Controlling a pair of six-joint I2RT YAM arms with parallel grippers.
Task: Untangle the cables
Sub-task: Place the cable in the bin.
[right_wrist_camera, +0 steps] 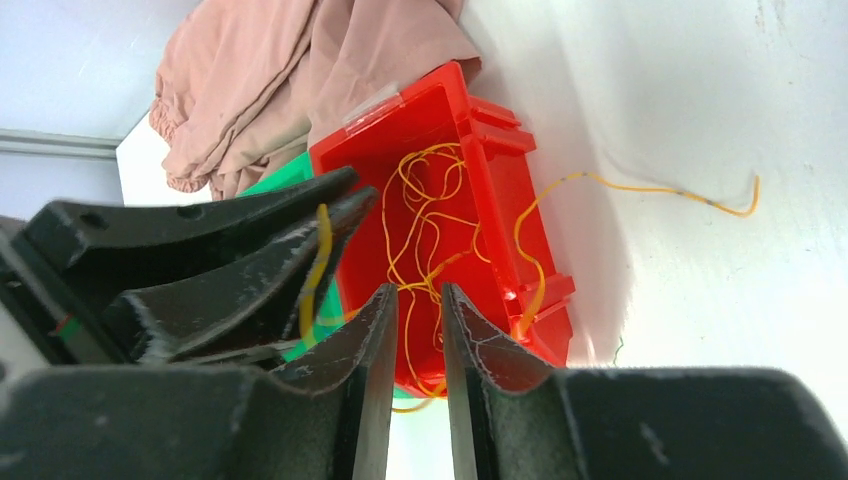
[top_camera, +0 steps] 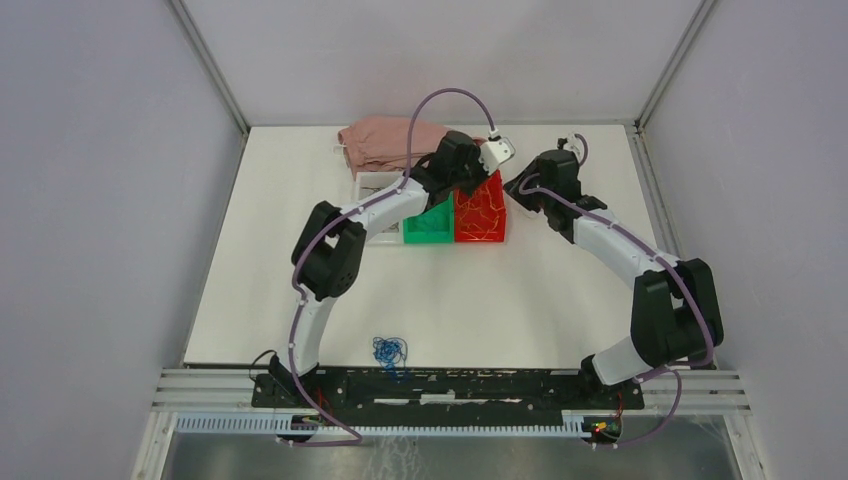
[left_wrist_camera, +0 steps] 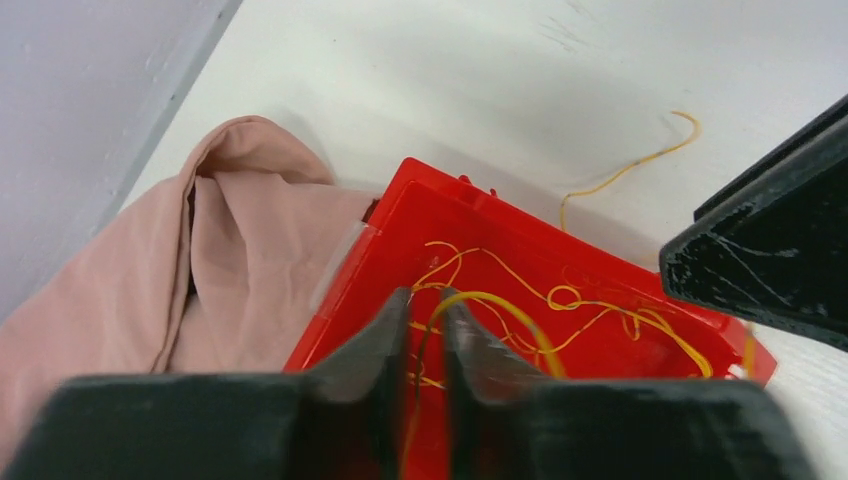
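Hovering over red bin (left_wrist_camera: 400, 200), left gripper (left_wrist_camera: 424, 305) pinches yellow cable (right_wrist_camera: 322, 238)

Quick headcount, everything placed off the red bin (top_camera: 482, 215). Arms: two, the left arm (top_camera: 330, 260) and the right arm (top_camera: 640, 270). One gripper each, so two: left gripper (left_wrist_camera: 425, 300), right gripper (right_wrist_camera: 412, 292). Containers: three, I think. That's the one red bin, one green bin (top_camera: 428, 225) touching its left side, and what looks like one white tray (top_camera: 372, 183) further left. Pink cloth (top_camera: 385, 140): one, bunched behind the red bin. The yellow wires (right_wrist_camera: 430, 210) inside the red bin are a tangle I can't count. One more yellow wire (right_wrist_camera: 660, 188) trails out over its wall onto the table (top_camera: 560, 300). One blue clump (top_camera: 390, 350) sits well in front of the red bin.
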